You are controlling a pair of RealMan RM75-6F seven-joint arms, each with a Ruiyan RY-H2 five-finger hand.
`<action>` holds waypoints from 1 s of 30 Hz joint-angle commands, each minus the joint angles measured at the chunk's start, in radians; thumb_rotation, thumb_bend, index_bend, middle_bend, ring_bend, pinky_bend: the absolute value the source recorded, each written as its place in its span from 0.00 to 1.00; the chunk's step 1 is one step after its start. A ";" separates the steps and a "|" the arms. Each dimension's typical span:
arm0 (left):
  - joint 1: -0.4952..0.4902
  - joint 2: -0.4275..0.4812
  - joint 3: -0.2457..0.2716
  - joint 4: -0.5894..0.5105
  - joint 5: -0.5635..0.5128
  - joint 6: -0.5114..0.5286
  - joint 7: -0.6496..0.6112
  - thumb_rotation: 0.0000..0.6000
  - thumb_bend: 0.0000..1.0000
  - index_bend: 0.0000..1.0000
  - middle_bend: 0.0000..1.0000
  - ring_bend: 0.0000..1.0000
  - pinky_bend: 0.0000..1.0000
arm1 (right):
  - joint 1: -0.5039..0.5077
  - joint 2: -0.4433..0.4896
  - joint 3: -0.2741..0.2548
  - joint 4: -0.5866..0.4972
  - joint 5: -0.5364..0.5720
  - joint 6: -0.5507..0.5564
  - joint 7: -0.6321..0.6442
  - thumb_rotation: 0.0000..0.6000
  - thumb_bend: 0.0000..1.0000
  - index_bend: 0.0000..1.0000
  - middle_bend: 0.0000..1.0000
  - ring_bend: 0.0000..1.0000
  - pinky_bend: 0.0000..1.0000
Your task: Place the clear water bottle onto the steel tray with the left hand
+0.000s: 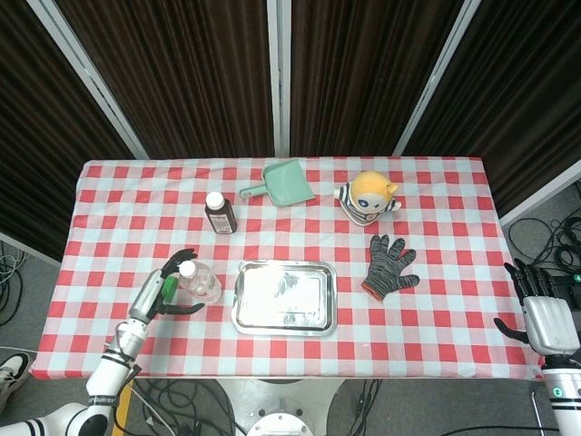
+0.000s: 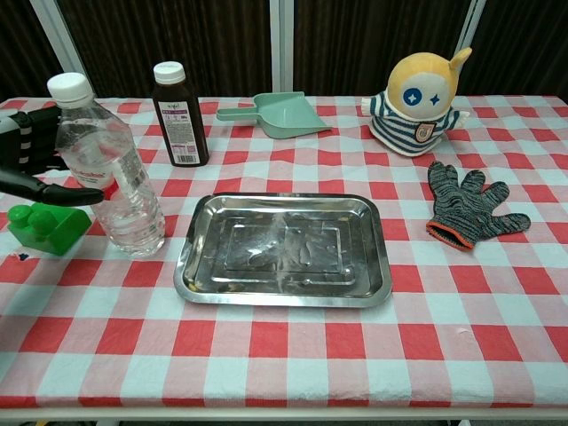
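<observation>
The left hand [image 1: 162, 292] has its dark fingers [image 2: 55, 193] spread apart and reaching around the clear water bottle [image 2: 106, 169] from its left side; in the chest view one finger lies across the front of the bottle's middle and the others sit behind its shoulder, but whether they actually press on the plastic cannot be told. The bottle stands upright on the desk [image 2: 284, 355], its white cap on, just left of the steel tray [image 2: 284, 248] and not touching it in either view. A green block [image 2: 46, 226] rests on the checked cloth beside the bottle, under the left hand. Behind the bottle stands a dark brown bottle [image 2: 179, 114] with a white cap, and farther back lies a pale green scoop [image 2: 280, 115]. To the right of the tray a grey knitted glove [image 2: 466, 209] lies flat, with a yellow plush toy [image 2: 419, 93] in a striped shirt behind it. The right hand [image 1: 545, 313] hangs off the desk's right edge, well apart from everything, its fingers extended and apart, holding nothing.
</observation>
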 commanded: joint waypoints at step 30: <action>-0.084 -0.038 -0.121 -0.011 -0.072 -0.004 0.052 1.00 0.22 0.57 0.62 0.48 0.55 | -0.003 0.002 0.006 0.010 0.008 0.003 0.013 1.00 0.12 0.00 0.00 0.00 0.00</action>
